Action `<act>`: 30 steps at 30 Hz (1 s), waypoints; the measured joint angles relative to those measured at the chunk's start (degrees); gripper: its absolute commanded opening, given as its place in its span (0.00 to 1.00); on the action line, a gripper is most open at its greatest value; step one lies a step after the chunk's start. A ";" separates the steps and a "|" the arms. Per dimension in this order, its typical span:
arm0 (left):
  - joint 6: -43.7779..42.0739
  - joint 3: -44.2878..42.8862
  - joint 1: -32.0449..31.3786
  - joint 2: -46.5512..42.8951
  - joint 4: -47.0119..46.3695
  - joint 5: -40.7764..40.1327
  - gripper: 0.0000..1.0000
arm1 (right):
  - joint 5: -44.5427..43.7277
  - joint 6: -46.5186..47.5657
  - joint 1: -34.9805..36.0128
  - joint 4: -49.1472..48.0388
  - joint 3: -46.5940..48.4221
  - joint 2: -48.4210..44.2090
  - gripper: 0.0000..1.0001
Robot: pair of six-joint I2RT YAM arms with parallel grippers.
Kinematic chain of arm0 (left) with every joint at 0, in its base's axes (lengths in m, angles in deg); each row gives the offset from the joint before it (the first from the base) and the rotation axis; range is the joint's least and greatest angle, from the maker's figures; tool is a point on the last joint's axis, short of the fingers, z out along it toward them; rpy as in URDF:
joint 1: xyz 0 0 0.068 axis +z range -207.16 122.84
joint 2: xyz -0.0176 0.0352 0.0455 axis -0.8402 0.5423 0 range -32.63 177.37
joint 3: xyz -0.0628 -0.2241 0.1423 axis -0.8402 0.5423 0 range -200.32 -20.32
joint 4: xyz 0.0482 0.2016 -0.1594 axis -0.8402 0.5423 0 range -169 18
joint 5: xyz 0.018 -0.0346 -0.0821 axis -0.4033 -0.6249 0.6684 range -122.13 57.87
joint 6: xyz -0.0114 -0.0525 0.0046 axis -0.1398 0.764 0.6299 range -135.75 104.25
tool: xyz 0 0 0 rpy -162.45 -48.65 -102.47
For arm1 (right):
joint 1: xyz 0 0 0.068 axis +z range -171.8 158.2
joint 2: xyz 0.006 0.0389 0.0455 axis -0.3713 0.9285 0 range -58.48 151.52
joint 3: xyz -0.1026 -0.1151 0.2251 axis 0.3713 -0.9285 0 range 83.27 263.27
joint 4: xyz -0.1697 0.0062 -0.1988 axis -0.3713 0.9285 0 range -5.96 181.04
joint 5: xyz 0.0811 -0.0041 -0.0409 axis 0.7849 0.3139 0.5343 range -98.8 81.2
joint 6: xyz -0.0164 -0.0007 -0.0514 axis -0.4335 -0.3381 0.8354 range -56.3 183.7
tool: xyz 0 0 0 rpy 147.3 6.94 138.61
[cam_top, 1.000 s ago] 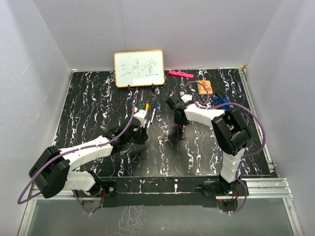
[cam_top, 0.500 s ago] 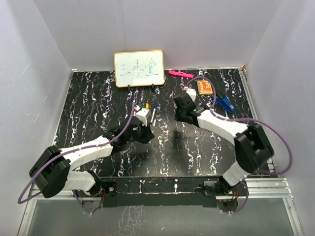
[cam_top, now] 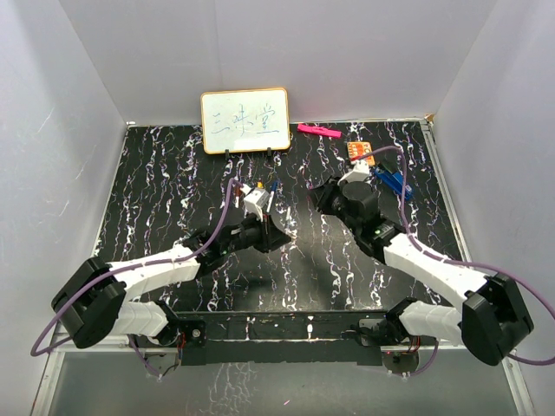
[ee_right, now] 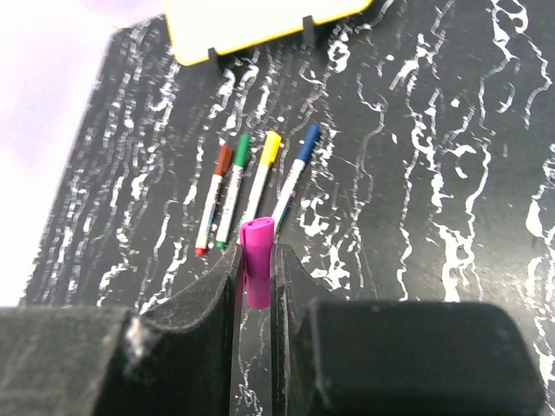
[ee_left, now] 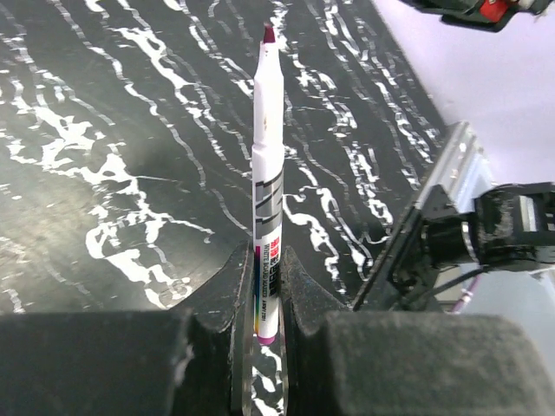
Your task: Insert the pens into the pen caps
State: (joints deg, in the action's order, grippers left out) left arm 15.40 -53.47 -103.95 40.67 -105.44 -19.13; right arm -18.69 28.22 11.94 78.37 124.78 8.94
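Purple pen [ee_left: 267, 173] clamped in left claw [ee_left: 264, 270] (tip outward)

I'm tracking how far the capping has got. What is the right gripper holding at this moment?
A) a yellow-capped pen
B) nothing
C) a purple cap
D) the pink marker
C: the right wrist view shows the purple cap pinched between the fingers of the right gripper, while the left gripper grips the uncapped purple-tipped pen.
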 measured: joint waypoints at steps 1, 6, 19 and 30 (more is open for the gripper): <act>0.63 0.35 -0.17 0.04 -1.25 0.50 0.00 | 0.63 -0.11 0.00 -1.77 -1.16 -0.98 0.00; 3.67 0.59 -1.11 1.77 -6.58 2.99 0.00 | 2.95 -0.42 0.00 -9.42 -4.85 -5.05 0.00; 5.29 -0.55 -2.49 4.31 -8.59 4.24 0.00 | 8.81 -0.42 0.02 -16.90 -5.86 -6.51 0.00; 5.27 -0.63 -2.58 4.31 -9.55 4.11 0.00 | 11.58 -0.46 0.02 -17.33 -6.21 -6.38 0.00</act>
State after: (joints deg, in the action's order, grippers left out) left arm 20.67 -54.10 -106.52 44.98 -114.99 -15.02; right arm -7.10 27.76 11.96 61.04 118.58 2.55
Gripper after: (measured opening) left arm 0.076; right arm 0.122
